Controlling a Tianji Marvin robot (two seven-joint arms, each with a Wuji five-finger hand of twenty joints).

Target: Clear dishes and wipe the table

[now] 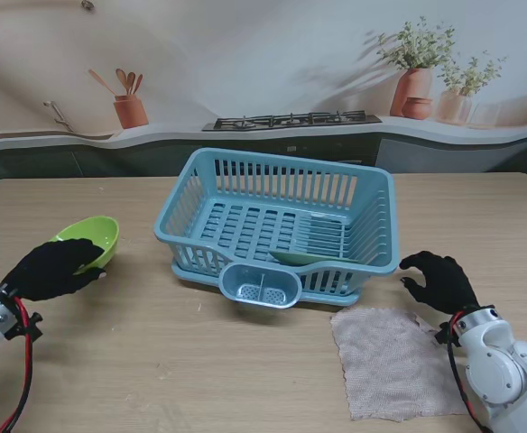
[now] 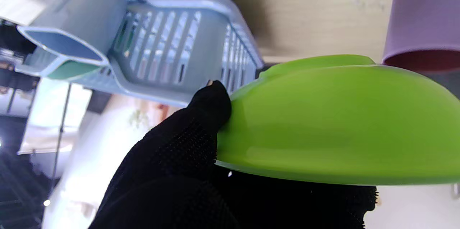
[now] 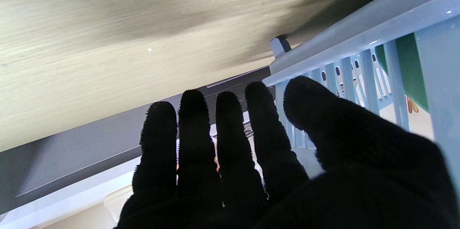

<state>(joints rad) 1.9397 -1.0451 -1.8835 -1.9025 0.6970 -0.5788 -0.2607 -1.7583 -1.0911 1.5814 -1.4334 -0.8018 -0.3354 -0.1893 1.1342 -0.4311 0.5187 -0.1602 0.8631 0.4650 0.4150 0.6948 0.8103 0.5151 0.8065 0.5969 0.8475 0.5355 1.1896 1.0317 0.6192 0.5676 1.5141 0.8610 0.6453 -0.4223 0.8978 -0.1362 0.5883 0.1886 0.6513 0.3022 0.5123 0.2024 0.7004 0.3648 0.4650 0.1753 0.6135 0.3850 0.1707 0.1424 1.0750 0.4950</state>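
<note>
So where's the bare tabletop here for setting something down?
Bare table lies nearer to me than the rack, between the left hand holding the bowl and the cloth. Also bare along the table's far edge. Crowded between rack, cloth and right hand.

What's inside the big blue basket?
Inside the light blue slatted plastic dish basket lies one dark green plate, leaning near its front right wall. The small cutlery cup on the front looks empty, though its walls hide part of its inside.
</note>
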